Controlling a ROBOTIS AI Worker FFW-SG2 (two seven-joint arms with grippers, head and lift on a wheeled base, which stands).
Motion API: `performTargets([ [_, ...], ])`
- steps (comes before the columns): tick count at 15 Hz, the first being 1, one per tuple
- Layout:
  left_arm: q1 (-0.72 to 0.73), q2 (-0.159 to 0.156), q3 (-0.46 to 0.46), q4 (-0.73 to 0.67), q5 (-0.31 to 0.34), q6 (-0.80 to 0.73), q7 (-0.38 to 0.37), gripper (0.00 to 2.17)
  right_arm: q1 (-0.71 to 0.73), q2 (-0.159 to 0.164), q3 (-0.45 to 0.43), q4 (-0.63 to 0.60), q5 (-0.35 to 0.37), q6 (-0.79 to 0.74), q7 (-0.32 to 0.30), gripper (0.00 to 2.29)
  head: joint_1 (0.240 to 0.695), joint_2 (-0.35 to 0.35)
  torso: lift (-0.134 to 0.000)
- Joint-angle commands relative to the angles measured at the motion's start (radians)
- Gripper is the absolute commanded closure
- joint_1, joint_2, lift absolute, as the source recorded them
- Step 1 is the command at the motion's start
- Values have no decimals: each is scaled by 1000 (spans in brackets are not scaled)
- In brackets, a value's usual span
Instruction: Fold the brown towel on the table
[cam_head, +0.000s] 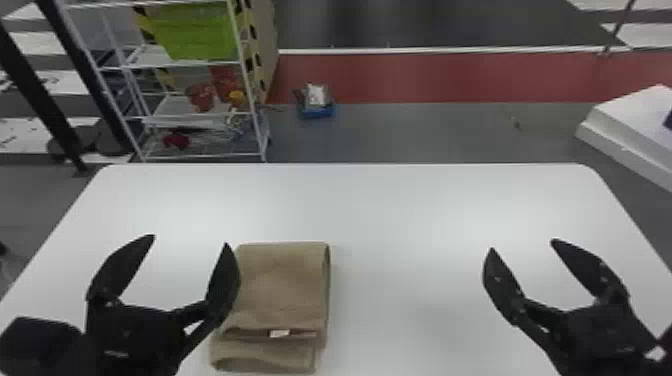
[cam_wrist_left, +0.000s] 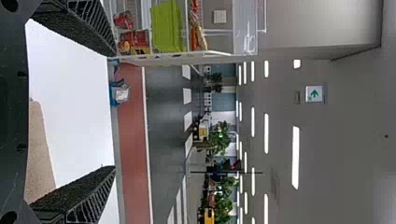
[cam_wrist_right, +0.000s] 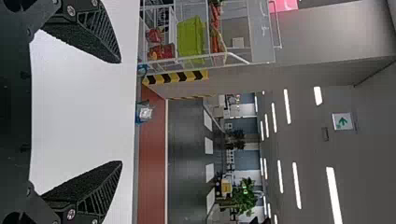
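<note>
Black and spread wide, our left hand (cam_head: 189, 240) is hanging by the left edge of the towel (cam_head: 282, 295). Its two fingers are standing well apart with nothing between them that we are gripping. The inner finger (cam_head: 225, 280) is overlapping the towel's edge from the head, but we cannot tell whether it is touching; we are guessing that it is only passing above.

Next to the right, the towel is lying flat on the counter (cam_head: 400, 215), left of the middle and toward our side. It is forming a compact, layered rectangle, with a rounded fold running down its right side and a small pale tag (cam_head: 279, 333) showing near the close end. Beneath the tag, a lower layer is sticking out toward us, so the near edges are not quite lining up. We are judging the folding all but finished: the main folds are looking done, and at most a little squaring of that near end is remaining, along with clearing our arms away.

Farther right, well apart from the towel, our right hand (cam_head: 523, 244) is also gaping wide over bare counter, gripping nothing and touching nothing that we are seeing.
</note>
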Motion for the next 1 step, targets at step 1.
performTargets([
  [1,-2,1,0,-2,4,6,0,16,0,1,1,0,2,1,0,120,695,47,-124],
])
